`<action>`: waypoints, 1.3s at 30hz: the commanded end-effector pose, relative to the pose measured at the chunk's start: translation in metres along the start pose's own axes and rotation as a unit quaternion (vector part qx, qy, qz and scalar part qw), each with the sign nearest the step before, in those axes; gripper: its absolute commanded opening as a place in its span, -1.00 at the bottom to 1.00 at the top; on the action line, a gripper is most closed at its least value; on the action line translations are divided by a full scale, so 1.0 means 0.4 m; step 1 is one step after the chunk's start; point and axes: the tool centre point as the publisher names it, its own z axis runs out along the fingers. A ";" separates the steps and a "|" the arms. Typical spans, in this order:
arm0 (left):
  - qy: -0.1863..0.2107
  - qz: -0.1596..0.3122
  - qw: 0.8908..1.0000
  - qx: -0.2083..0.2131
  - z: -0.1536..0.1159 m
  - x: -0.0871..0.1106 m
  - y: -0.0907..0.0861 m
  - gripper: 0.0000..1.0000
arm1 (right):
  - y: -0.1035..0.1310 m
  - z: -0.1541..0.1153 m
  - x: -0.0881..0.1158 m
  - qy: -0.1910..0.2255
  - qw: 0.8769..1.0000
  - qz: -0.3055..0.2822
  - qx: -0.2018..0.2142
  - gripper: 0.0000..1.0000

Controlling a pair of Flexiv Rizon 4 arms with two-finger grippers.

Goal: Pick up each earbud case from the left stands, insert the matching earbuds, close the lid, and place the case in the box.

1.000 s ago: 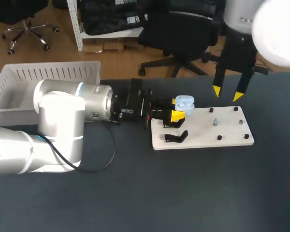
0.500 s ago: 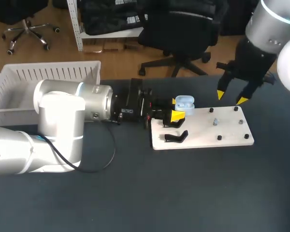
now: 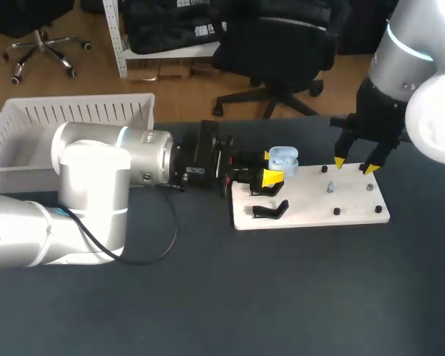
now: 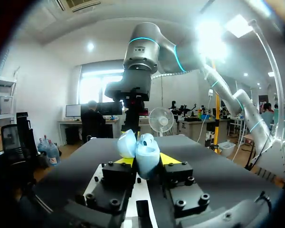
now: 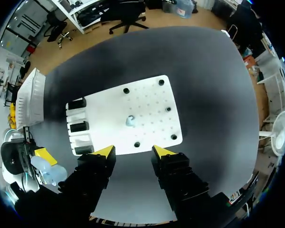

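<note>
A light blue earbud case (image 3: 283,158) with its lid up sits between the yellow fingers of my left gripper (image 3: 271,176), over the left end of the white board (image 3: 304,211). In the left wrist view the case (image 4: 143,153) is pinched from both sides by the fingers (image 4: 167,158). A small pale earbud (image 3: 331,187) stands on the board's middle; it shows too in the right wrist view as the earbud (image 5: 130,120). My right gripper (image 3: 354,165) hangs open above the board's far right edge, nothing between its fingers. Seen from its wrist, the right gripper (image 5: 133,151) is over the board (image 5: 147,109).
Black stands (image 3: 271,210) sit at the board's left end, and several black pegs (image 3: 337,211) ring the earbud. A white slatted basket (image 3: 67,119) is at the table's far left. In the right wrist view the stands (image 5: 79,127) lie beside the left gripper.
My right gripper has come down and nearer, from above the board's far edge to just over it. The left arm and the case have stayed put.
</note>
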 end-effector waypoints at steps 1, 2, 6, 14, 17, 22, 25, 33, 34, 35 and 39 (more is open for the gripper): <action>-0.002 0.002 1.000 -0.003 0.001 0.003 -0.002 -1.00 | 0.012 0.048 -0.036 0.007 1.000 0.005 0.012 -0.04; -0.002 0.002 1.000 -0.003 0.001 0.003 -0.002 -1.00 | 0.011 0.054 -0.040 0.005 1.000 0.008 0.012 -0.04; -0.002 0.002 1.000 -0.003 0.001 0.003 -0.002 -1.00 | 0.011 0.075 -0.046 0.009 1.000 0.003 0.010 -0.04; -0.002 0.002 1.000 -0.003 0.001 0.003 -0.002 -1.00 | 0.006 0.098 -0.048 0.007 1.000 -0.009 0.012 -0.06; -0.002 0.002 1.000 -0.003 0.001 0.003 -0.002 -1.00 | 0.003 0.105 -0.046 0.008 1.000 -0.010 0.014 -0.07; -0.002 0.002 1.000 -0.003 0.001 0.003 -0.002 -1.00 | 0.007 0.117 -0.044 0.008 1.000 -0.005 0.018 -0.08; -0.002 0.002 1.000 -0.003 0.001 0.003 -0.002 -1.00 | 0.014 0.130 -0.038 0.010 1.000 -0.005 0.020 -0.07; -0.002 0.002 1.000 -0.003 0.001 0.003 -0.002 -1.00 | 0.018 0.163 -0.040 0.016 1.000 -0.006 0.023 -0.09; -0.002 0.002 1.000 -0.003 0.001 0.003 -0.002 -1.00 | 0.017 0.165 -0.041 0.016 1.000 -0.006 0.024 -0.09; -0.002 0.002 1.000 -0.003 0.001 0.003 -0.002 -1.00 | 0.017 0.167 -0.043 0.016 1.000 -0.006 0.024 -0.10; -0.002 0.002 1.000 -0.003 0.001 0.003 -0.002 -1.00 | 0.017 0.178 -0.045 0.017 0.999 -0.011 0.024 -0.12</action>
